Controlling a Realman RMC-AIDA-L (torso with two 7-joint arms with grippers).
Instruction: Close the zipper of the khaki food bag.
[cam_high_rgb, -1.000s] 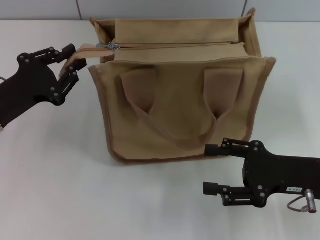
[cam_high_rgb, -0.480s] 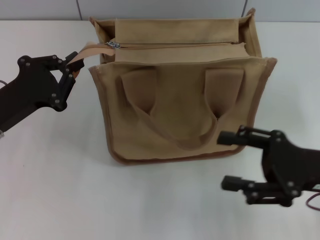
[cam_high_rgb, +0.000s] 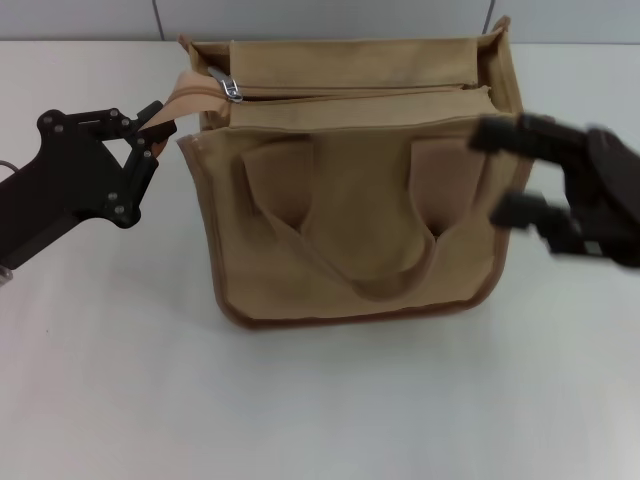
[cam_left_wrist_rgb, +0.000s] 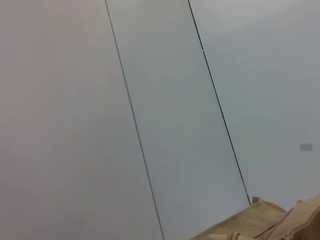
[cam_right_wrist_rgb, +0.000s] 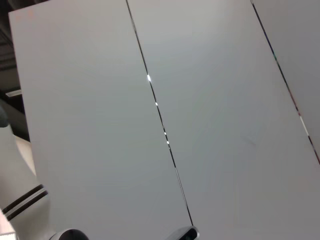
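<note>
The khaki food bag (cam_high_rgb: 360, 210) stands upright mid-table in the head view, handles facing me. Its zipper (cam_high_rgb: 350, 92) runs across the top panel, and the silver slider (cam_high_rgb: 232, 90) sits at the left end. A loose tape end (cam_high_rgb: 185, 92) sticks out past the bag's left corner. My left gripper (cam_high_rgb: 153, 128) is shut on that tape end, just left of the bag. My right gripper (cam_high_rgb: 506, 172) hovers open and motion-blurred in front of the bag's right edge, holding nothing. A corner of the bag (cam_left_wrist_rgb: 280, 225) shows in the left wrist view.
The bag rests on a white table (cam_high_rgb: 120, 380). A grey panelled wall (cam_high_rgb: 320, 15) rises behind it, and both wrist views show mostly that wall (cam_right_wrist_rgb: 165, 125).
My right arm has swung up from the table's front right to the bag's right side. The left gripper closed on the tape end and lifted it slightly; the slider's pull tab shifted.
</note>
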